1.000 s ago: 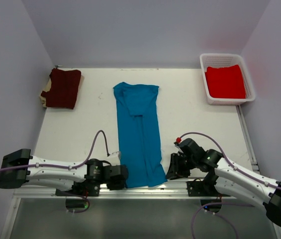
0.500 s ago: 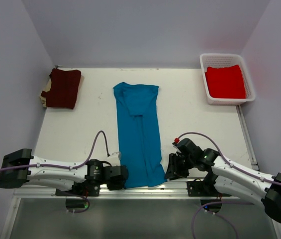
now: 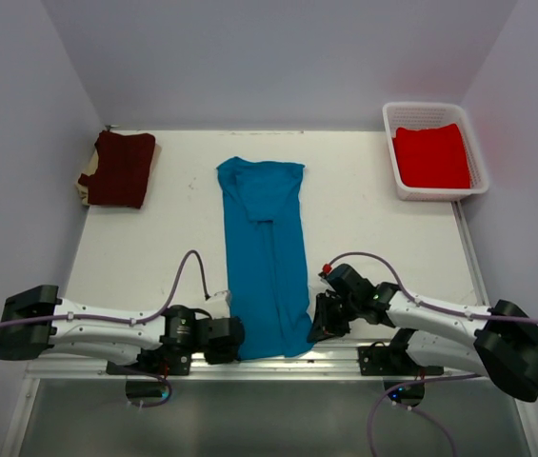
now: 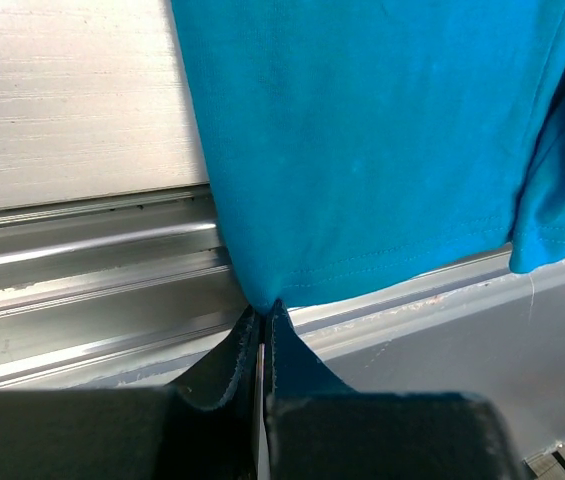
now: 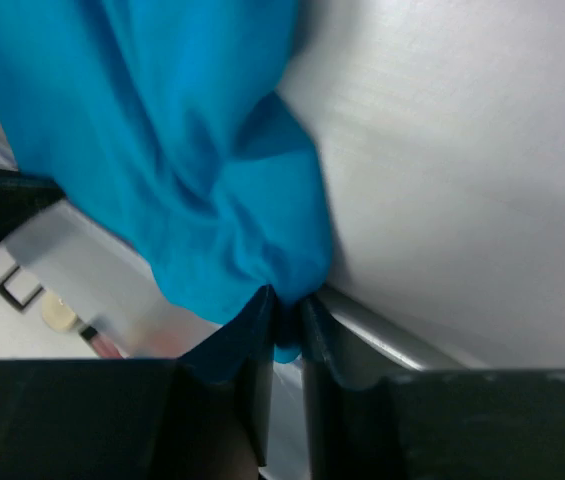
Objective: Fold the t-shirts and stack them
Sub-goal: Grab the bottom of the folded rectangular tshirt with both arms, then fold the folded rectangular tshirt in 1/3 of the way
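The teal-blue t-shirt (image 3: pixel 267 262) lay as a long strip down the middle of the counter (image 3: pixel 154 257); the maroon t-shirt (image 3: pixel 121 168) sat far left; the red t-shirt (image 3: pixel 430 157) filled the basket (image 3: pixel 483 176); the left jaws pinched the strip's near-left hem corner tight; the right jaws nipped its bunched near-right corner.

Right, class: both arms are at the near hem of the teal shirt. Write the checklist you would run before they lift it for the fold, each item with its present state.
1. Left hand shut on the near-left corner of the teal shirt: ok.
2. Right hand on the near-right corner, cloth bunched between its fingers: ok.
3. Both cloth layers caught in each grip: cannot tell.
4. Teal shirt lying flat in a long strip: ok.
5. Maroon shirt and basket with red shirt lying apart from the fold path: ok.
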You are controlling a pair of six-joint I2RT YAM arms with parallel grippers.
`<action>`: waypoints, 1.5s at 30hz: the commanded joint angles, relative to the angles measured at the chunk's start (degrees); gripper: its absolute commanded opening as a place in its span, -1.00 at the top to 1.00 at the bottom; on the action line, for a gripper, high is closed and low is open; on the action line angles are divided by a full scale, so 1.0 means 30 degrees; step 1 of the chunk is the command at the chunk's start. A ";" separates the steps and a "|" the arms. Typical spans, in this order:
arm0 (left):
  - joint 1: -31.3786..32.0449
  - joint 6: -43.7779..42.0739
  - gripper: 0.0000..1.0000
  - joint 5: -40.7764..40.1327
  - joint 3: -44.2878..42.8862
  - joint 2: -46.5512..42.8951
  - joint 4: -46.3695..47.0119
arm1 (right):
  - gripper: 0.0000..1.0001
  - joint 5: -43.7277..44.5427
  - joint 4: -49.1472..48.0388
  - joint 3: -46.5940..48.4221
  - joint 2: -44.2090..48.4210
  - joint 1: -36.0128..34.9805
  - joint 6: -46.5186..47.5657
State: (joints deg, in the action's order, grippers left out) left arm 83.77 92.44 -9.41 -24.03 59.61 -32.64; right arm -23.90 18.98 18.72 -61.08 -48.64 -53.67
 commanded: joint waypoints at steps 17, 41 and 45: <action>0.0904 -0.1750 1.00 -0.2137 -0.1743 0.0108 -0.1277 | 1.00 0.2196 0.4363 0.0176 0.4945 -0.0631 -0.0332; 0.3953 0.0386 1.00 -0.9779 -0.2712 -0.1676 -0.2798 | 1.00 0.7965 0.4366 0.4800 0.3252 -0.2858 0.1071; 0.3895 0.0474 1.00 -1.2005 -0.2420 -0.2234 -0.2949 | 1.00 1.0043 0.3724 0.6033 0.2052 -0.2508 0.2535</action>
State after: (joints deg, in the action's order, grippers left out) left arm 95.29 92.49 -34.63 -32.42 54.22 -39.86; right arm -0.80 34.30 32.73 -53.34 -56.86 -50.92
